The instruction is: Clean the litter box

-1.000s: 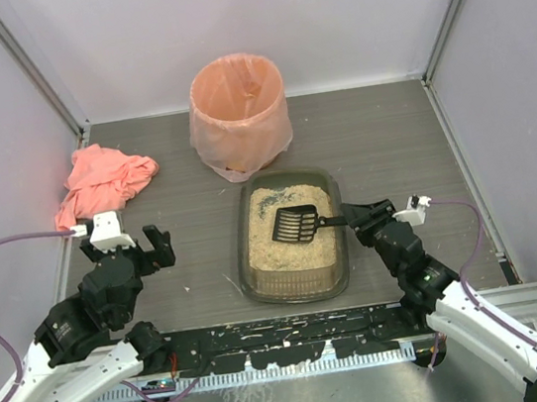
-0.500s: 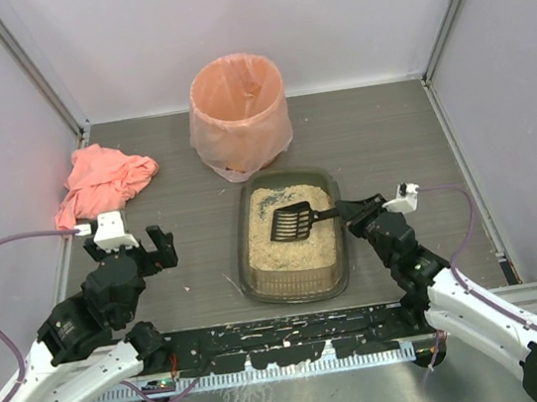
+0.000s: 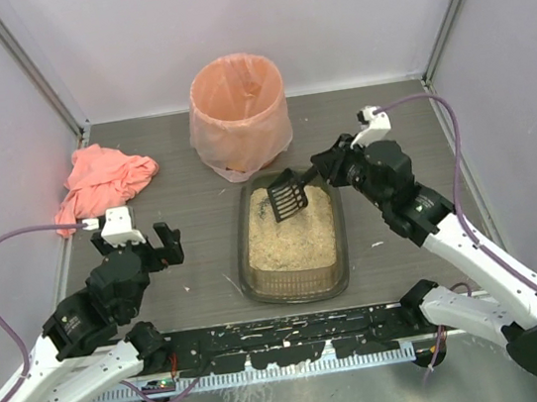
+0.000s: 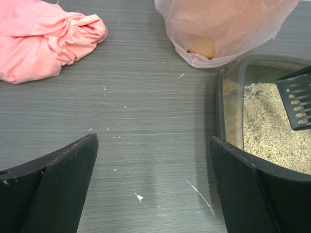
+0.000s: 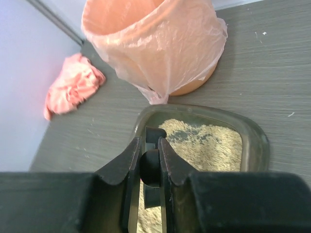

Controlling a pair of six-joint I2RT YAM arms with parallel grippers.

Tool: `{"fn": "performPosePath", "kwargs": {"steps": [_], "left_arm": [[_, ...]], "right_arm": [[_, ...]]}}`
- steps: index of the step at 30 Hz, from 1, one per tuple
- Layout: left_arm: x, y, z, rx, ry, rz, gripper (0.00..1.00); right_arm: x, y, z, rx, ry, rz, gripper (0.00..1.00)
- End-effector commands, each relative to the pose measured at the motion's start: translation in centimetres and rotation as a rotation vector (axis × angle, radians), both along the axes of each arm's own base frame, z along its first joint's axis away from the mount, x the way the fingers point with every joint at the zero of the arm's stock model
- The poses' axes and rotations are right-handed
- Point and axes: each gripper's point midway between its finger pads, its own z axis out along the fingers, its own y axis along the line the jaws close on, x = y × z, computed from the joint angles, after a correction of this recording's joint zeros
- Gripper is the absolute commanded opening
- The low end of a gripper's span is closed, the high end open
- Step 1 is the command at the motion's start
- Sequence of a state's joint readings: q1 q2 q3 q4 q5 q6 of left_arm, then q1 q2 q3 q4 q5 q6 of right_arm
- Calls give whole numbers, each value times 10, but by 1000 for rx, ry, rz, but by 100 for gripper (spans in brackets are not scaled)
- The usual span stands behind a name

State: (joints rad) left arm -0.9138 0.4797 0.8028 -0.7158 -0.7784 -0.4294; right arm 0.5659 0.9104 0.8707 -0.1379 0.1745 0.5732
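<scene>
The litter box [image 3: 249, 264] is a dark translucent tray of beige granules at the table's middle. My right gripper [image 3: 329, 169] is shut on the handle of a black slotted scoop [image 3: 287, 196], held raised over the box's far end, near the bin. In the right wrist view the fingers [image 5: 168, 162] clamp the scoop handle [image 5: 150, 170] above the litter box [image 5: 257, 141]. My left gripper [image 3: 162, 244] is open and empty, high over the table left of the box. In the left wrist view [image 4: 153, 141] it frames bare table, with the box rim [image 4: 221, 97] and scoop [image 4: 297, 99] to its right.
A round bin lined with a peach bag [image 3: 239, 115] stands just behind the litter box; it also shows in the wrist views [image 4: 223, 24] [image 5: 155, 43]. A crumpled pink cloth [image 3: 105, 179] lies at the far left [image 4: 43, 39] [image 5: 73, 87]. Grey walls enclose the table.
My right arm has lifted the scoop out of the granules and carried it up toward the box's far end, near the bin. The left arm has barely shifted.
</scene>
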Motion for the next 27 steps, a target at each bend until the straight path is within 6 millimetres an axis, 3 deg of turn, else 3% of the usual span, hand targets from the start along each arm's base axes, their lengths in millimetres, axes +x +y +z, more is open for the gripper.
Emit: {"fn": "performPosePath", "kwargs": {"steps": [1,5,8,18,27], "left_arm": [[3,-10,10,-53,-39,-29,98],[4,-14,6,-58,-31,-39,98],[5,-18,4,-60,-19,-49,98],[4,-21,-3,-60,3,-59,98],[3,-21,-8,-56,17,-57,98]], "right_arm": [[-18,1,-6,-265,39,159,4],[-20,-3,4,-377,38,203,2],[-21,5,5,-431,32,277,2],[-21,24,-25,-539,-69,282,4],[-25,38,-51,-485,-113,318,19]]}}
